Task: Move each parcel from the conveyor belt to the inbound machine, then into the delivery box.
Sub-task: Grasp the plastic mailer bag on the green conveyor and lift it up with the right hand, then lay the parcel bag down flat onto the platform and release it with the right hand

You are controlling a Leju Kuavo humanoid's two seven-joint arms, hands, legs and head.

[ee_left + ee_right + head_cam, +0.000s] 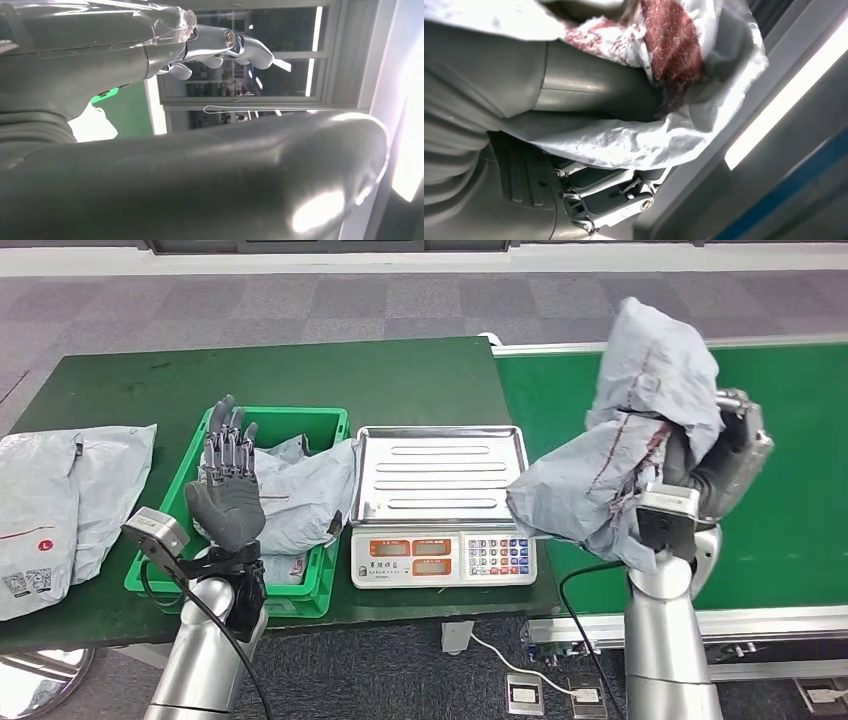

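My right hand (712,458) grips a crumpled grey parcel bag (628,420) with dark red markings, lifted above the seam between the green conveyor belt (790,470) and the table. The bag droops toward the right edge of the scale's steel tray (438,472). Up close in the right wrist view, the grey bag (684,90) wraps over the hand (589,95). My left hand (228,490) is raised, fingers straight and apart, holding nothing, over the green delivery box (190,485), where grey parcels (305,490) lie. The left wrist view has the left hand (215,47) against windows.
The scale's keypad and displays (445,560) face the table's front edge. More grey parcels (65,505) lie on the green table at the far left. Cables and floor sockets (550,690) sit below the table between my arms.
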